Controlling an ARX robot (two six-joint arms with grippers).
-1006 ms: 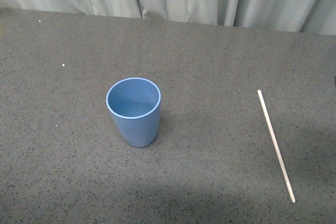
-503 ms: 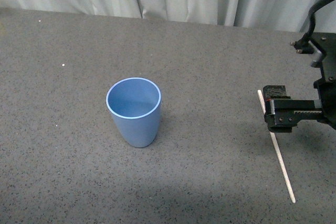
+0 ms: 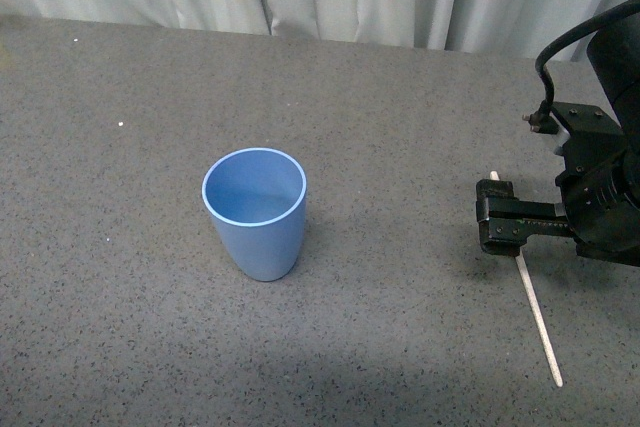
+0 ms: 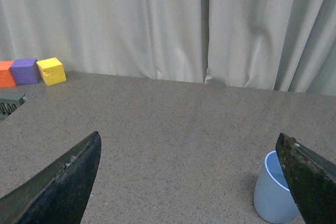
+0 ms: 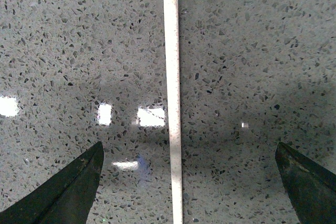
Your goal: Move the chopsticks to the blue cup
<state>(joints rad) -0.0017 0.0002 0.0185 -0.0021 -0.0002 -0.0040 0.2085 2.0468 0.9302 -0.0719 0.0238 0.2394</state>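
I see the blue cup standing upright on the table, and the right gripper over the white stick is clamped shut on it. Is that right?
Not quite: the right gripper is open, not shut. The right wrist view shows its fingers spread wide on either side of the chopstick, which lies flat on the table. The blue cup does stand upright.

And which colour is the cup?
Light blue, paler rim; the cup shows best in the front view.

Soft even light, tabletop [image 5: 63, 35] glare spots
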